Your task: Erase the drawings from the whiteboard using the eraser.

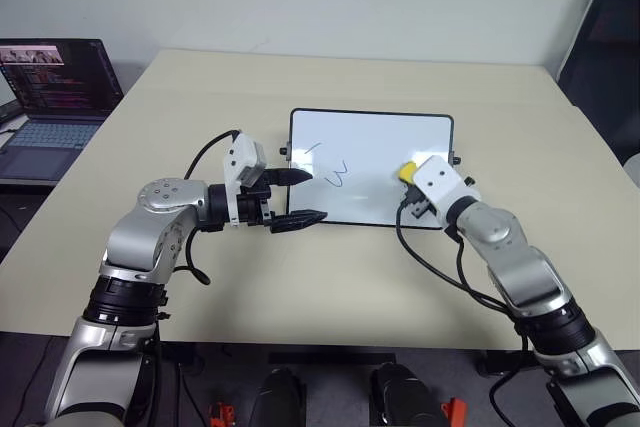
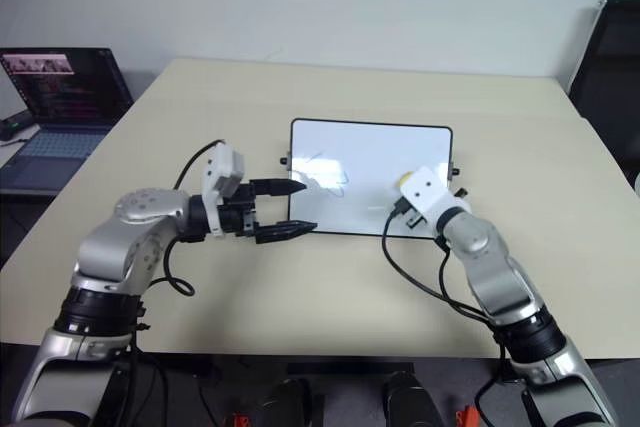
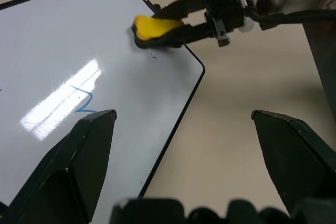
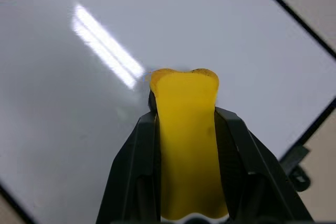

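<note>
Bench (image 1: 300, 327) is a smooth pale beige slab with the whiteboard (image 1: 375, 147) lying flat mid-surface, glossy white, thin black frame, rounded corners, its near right corner hidden behind the right claw (image 4: 185, 109). Left claw (image 1: 302, 196) hovers at the board's left edge with fingers spread wide. Right one's pinching the eraser (image 4: 186, 140), a squishy yellow block pressed on the board's right side, dark underside barely visible, while the drawings (image 1: 335, 175), thin blue squiggles, sit left of centre, too faint to read.

Whiteboard (image 1: 372, 167) is lying at table (image 1: 300, 287) centre. Drawings (image 1: 335, 175) are sitting on its 9 o'clock half; eraser (image 1: 407, 170) is lying at its 3 o'clock side. Laptop (image 1: 50, 97) is standing beyond the table's 10 o'clock corner.
</note>
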